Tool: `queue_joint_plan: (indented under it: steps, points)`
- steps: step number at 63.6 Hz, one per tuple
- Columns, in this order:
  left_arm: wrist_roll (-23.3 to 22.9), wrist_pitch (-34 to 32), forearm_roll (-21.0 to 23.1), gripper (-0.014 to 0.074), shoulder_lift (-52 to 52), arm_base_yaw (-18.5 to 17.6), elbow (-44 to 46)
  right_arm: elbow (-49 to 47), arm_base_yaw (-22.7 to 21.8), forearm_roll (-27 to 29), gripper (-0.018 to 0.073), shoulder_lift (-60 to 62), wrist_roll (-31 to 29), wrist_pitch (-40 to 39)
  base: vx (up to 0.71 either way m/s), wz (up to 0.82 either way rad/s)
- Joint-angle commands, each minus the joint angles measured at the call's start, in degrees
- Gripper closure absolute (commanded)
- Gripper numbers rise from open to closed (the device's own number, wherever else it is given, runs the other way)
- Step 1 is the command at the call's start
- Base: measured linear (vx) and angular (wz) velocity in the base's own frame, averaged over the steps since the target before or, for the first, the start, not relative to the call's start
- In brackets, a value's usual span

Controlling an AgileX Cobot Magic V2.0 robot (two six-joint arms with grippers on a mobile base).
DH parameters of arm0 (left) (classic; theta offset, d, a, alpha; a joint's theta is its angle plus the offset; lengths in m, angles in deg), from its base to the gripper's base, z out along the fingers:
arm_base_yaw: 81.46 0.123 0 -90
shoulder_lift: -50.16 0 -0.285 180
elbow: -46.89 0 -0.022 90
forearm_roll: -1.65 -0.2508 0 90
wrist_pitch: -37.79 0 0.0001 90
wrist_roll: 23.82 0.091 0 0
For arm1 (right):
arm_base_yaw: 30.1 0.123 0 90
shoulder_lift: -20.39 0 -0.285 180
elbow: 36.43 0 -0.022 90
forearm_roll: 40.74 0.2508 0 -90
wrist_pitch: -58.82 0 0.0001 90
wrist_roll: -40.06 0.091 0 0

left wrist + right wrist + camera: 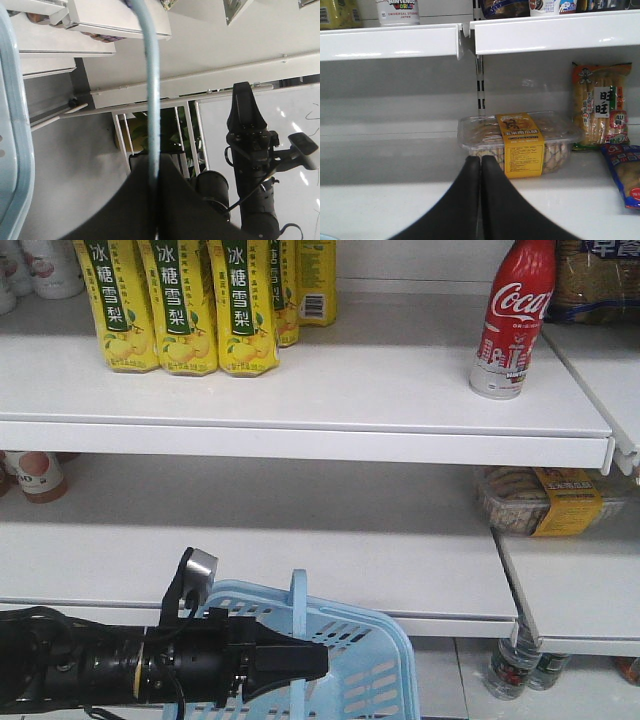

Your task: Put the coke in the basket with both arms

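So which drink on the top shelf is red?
The coke, standing alone at the right end of the shelf: a red bottle with white script. The cartons grouped at the left are yellow.

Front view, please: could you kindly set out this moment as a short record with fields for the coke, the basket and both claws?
coke: upright on the top shelf, right side, untouched
basket: low before the shelves, handle raised
left claw: shut on the basket's handle
right claw: shut, empty, facing a clear snack box on the middle shelf
stage: coke not yet picked
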Motion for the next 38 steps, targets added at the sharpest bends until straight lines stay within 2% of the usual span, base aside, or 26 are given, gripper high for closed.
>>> queue_joint_plan:
  steps: [1,38]
  points:
    - [0.4,-13.7,2.2,0.0603,-2.6,-0.3,0.8,0.8,-0.3,-0.2,0.0568,1.0,-0.1,-4.2,0.05,0.00]
    - [0.4,-13.7,2.2,0.0603,-2.6,-0.3,0.8,0.8,-0.3,-0.2,0.0568,1.0,-0.1,-4.2,0.04,-0.02]
